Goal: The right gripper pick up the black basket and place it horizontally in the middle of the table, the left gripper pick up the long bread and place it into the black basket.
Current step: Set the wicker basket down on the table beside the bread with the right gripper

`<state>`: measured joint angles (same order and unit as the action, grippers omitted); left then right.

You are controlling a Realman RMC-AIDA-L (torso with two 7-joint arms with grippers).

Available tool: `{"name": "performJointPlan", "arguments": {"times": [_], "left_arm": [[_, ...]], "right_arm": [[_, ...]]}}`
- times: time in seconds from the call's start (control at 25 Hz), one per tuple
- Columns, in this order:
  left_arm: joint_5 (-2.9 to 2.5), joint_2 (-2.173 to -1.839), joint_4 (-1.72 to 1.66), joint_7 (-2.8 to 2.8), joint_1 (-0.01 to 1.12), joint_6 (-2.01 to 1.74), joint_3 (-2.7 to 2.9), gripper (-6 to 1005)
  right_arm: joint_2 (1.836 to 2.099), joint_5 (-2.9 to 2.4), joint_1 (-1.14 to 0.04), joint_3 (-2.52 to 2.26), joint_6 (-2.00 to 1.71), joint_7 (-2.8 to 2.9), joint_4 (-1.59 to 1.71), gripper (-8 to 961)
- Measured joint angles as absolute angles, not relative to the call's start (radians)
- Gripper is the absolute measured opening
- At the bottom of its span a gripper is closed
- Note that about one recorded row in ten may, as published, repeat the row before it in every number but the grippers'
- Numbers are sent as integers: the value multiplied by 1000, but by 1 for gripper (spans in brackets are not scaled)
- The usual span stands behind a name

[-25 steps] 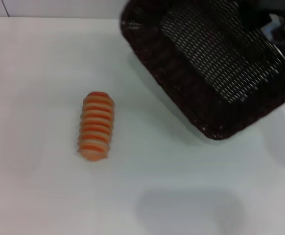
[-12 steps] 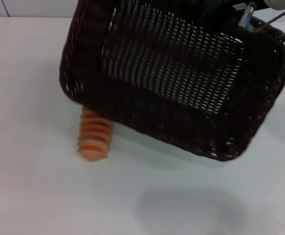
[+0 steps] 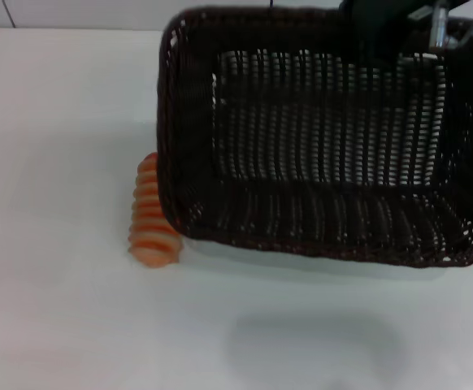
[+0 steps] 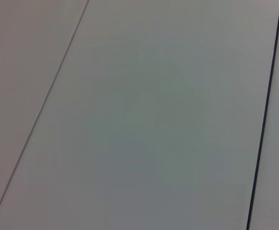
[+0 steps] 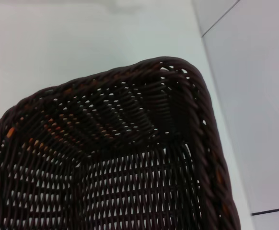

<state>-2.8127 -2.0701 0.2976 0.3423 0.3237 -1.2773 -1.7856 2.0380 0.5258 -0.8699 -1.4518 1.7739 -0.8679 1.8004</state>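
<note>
The black basket hangs level above the white table, its long side running left to right, open side up. My right gripper is shut on the basket's far rim at the back right. The right wrist view looks into a corner of the basket from above. The long bread, striped orange and cream, lies on the table under the basket's left end, its right side hidden by the basket. The left gripper is out of view.
The basket throws a soft shadow on the table in front of it. The left wrist view shows only pale grey panels with thin dark seams. The table's far edge meets a wall.
The basket has swung from the back right towards the middle and turned from slanted to level and crosswise. It now covers part of the bread, which has not moved.
</note>
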Motion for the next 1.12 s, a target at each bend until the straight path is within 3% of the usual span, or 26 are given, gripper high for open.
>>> {"name": "performJointPlan", "arguments": {"times": [0.52,1.12], "left_arm": [[-2787,-2074,284,342,337,-1277,-1784,800],[-2786,-2072,273,342,331,-1278,-1777,800]], "right_arm": [[2051,517,-913,-1571,1727,-962,1593,138],[2075,524,-897,-1628,1570,-950,1495,203]]}}
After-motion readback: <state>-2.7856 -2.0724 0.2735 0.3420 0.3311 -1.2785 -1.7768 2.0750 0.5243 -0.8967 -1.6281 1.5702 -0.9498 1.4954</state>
